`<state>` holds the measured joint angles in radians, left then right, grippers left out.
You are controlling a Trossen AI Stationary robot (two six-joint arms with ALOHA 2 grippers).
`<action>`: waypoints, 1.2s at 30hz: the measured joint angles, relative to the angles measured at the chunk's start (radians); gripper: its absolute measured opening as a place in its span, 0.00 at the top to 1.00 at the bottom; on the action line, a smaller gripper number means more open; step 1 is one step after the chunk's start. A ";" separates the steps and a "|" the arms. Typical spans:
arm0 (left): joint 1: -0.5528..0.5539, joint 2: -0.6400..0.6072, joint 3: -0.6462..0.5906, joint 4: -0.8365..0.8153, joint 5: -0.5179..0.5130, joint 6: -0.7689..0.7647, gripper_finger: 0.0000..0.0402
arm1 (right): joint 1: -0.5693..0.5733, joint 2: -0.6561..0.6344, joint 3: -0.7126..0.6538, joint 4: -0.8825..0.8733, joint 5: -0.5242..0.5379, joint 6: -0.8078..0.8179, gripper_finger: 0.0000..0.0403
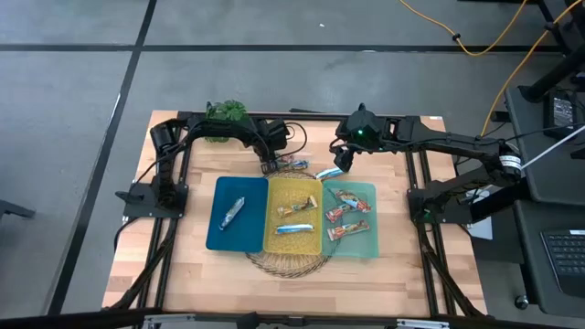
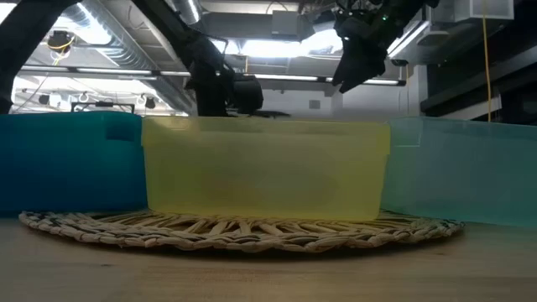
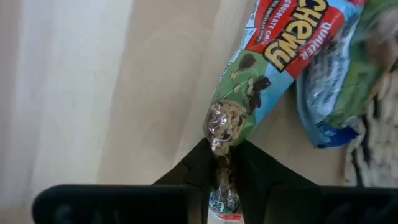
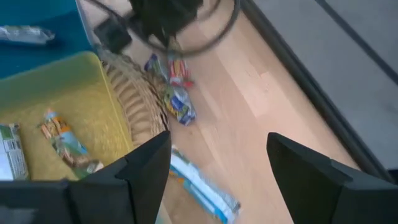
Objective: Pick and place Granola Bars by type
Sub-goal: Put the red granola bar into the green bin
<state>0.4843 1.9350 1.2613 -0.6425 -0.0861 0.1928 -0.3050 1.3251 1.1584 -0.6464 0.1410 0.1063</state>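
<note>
On inspection, three bins stood side by side on a woven mat (image 1: pixel 291 263). The blue bin (image 1: pixel 219 239) held one silvery bar (image 1: pixel 232 212). The yellow bin (image 1: pixel 271 245) held an orange-wrapped bar (image 1: pixel 296 209) and a blue-white bar (image 1: pixel 295 228). The pale green bin (image 1: pixel 369 245) held three red-orange bars (image 1: pixel 347 215). My left gripper (image 3: pixel 225 163), behind the yellow bin near the plant (image 1: pixel 226 113), had its fingers pinched on the end of a red Chewy bar (image 3: pixel 267 68); a blue-white wrapper (image 3: pixel 329 93) lay touching it, partly cut off. My right gripper (image 4: pixel 217 163) hovered above the table behind the bins, fingers spread and empty, over a blue-white bar on the wood (image 4: pixel 202 184). From table height, the bin walls hid all contents.
</note>
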 joint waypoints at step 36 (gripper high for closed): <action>-0.153 -0.596 0.000 0.260 -0.070 -0.341 0.89 | -0.053 -0.136 -0.480 1.169 -0.247 -0.014 0.34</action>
<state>0.3317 1.3389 1.2613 -0.3827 -0.1558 -0.1481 -0.3579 1.1893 0.6785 0.5228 -0.1063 0.0921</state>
